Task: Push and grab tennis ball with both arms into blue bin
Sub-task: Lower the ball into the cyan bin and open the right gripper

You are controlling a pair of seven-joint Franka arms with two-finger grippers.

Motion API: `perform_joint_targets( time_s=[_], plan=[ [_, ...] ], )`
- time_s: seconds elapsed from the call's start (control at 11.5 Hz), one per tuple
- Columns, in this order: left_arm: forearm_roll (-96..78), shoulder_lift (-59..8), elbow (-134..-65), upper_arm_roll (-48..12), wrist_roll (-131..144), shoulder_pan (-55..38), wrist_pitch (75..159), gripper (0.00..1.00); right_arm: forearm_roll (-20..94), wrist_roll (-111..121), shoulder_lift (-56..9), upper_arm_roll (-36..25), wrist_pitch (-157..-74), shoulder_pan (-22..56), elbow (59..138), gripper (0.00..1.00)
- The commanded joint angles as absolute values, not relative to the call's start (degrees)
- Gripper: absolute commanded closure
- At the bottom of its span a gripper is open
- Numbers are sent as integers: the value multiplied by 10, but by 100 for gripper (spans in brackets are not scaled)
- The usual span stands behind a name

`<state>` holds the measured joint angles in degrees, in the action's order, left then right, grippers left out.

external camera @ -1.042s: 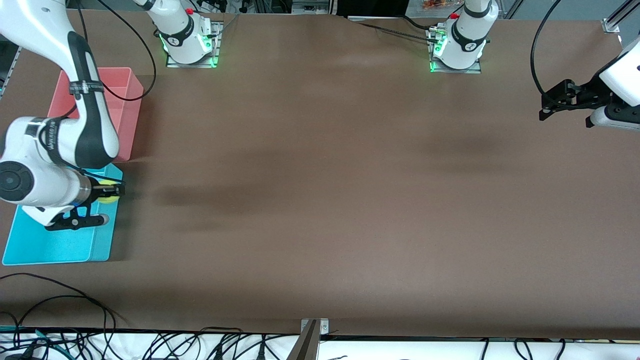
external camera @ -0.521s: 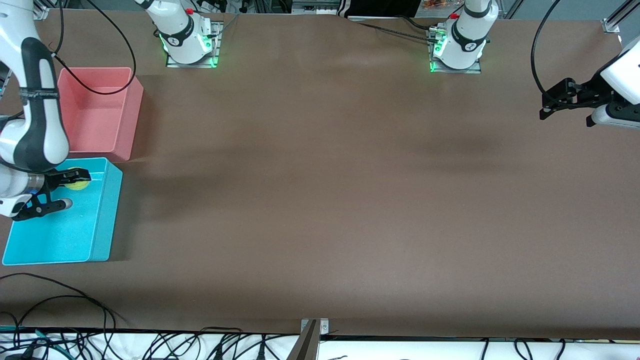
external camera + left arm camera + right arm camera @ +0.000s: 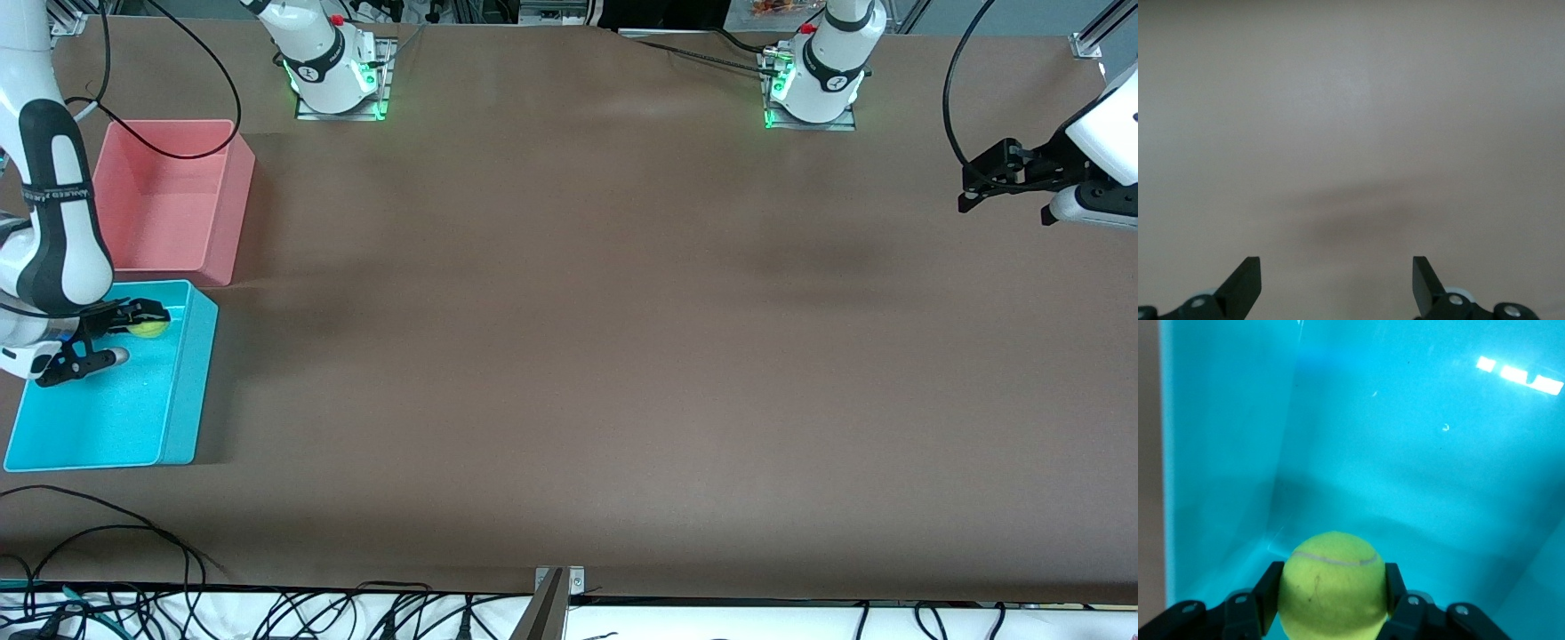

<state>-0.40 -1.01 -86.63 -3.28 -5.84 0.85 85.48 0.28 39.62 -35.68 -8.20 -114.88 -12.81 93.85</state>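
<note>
- Right gripper clamps the tennis ball over the blue bin — no readable writing on the ball.
- Left gripper waits over the bare table, fingers spread.

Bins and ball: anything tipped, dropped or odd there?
Nothing stands out. The blue bin and pink bin sit upright; the right gripper holds the ball over the blue bin. The left gripper waits, open.

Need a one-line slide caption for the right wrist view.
Right gripper shut on the tennis ball, held inside the blue bin.
</note>
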Motion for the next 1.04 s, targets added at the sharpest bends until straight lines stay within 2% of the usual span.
perform_joint_targets(
  time_s=[0.0, 0.43, 0.61, 0.78, 0.95],
  plan=[
    [-11, 0, -875, -33, -55, 10, 853, 0, 29, 413, -373, -76, -1164, -139, 937, 0],
    [-11, 0, -874, -33, -57, 11, 852, 0, 26, 414, -366, -76, -1156, -139, 926, 0],
    [-11, 0, -874, -33, -59, 11, 852, 0, 21, 403, -342, -76, -1140, -135, 924, 0],
    [-11, 0, -874, -33, -58, 11, 852, 0, 18, 391, -317, -79, -1093, -133, 910, 0],
    [-11, 0, -874, -33, -59, 11, 852, 0, -15, 325, -286, -73, -995, -130, 873, 0]
  ],
)
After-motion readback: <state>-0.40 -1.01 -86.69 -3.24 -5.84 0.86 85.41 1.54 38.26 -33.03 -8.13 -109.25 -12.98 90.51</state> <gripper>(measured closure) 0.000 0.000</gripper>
